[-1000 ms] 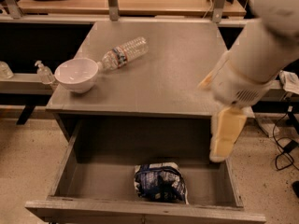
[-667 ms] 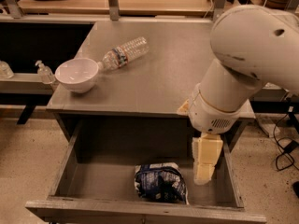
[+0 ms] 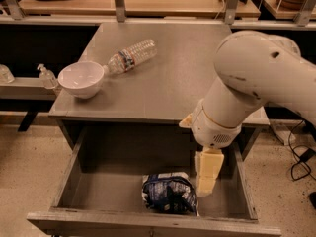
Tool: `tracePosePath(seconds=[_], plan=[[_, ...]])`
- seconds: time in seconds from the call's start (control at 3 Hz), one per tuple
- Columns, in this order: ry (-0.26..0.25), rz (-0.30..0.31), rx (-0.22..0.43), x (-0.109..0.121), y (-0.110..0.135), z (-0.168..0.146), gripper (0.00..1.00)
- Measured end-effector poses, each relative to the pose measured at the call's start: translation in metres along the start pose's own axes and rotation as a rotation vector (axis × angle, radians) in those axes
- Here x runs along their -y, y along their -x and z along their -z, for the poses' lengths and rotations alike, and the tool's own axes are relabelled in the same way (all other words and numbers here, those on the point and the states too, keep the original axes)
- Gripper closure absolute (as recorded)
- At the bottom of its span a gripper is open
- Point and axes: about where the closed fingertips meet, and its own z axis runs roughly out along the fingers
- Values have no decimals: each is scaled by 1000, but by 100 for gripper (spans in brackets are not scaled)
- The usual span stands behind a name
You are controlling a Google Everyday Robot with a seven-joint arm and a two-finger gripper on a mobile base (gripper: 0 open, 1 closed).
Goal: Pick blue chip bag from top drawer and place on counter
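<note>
The blue chip bag [image 3: 168, 194] lies crumpled on the floor of the open top drawer [image 3: 69, 174], near its front middle. My gripper [image 3: 206, 180] hangs from the white arm [image 3: 252, 83] and reaches down into the drawer, just to the right of the bag and close beside it. It holds nothing that I can see. The grey-brown counter [image 3: 173, 73] is directly above the drawer.
A white bowl [image 3: 80, 79] stands at the counter's left front edge. A clear plastic water bottle [image 3: 131, 57] lies on its side behind the bowl. A small pump bottle [image 3: 47, 76] stands on a ledge to the left. A light-wood bench [image 3: 148, 1] runs behind. Cables [image 3: 298, 157] lie on the floor at right.
My arm has swung left and lowered, bringing the gripper from the drawer's right side down into the drawer next to the chip bag. The bag, bowl and bottle have not moved.
</note>
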Motion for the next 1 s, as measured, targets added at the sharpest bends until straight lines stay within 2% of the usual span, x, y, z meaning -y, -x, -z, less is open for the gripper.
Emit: tracePosePath(seconds=[0.33,0.67,1.0], plan=[[-50,25,49,16,6,-37,0],[-78,34,51,30,7,-80,24],[-80,46,26,36,3,-105,45]])
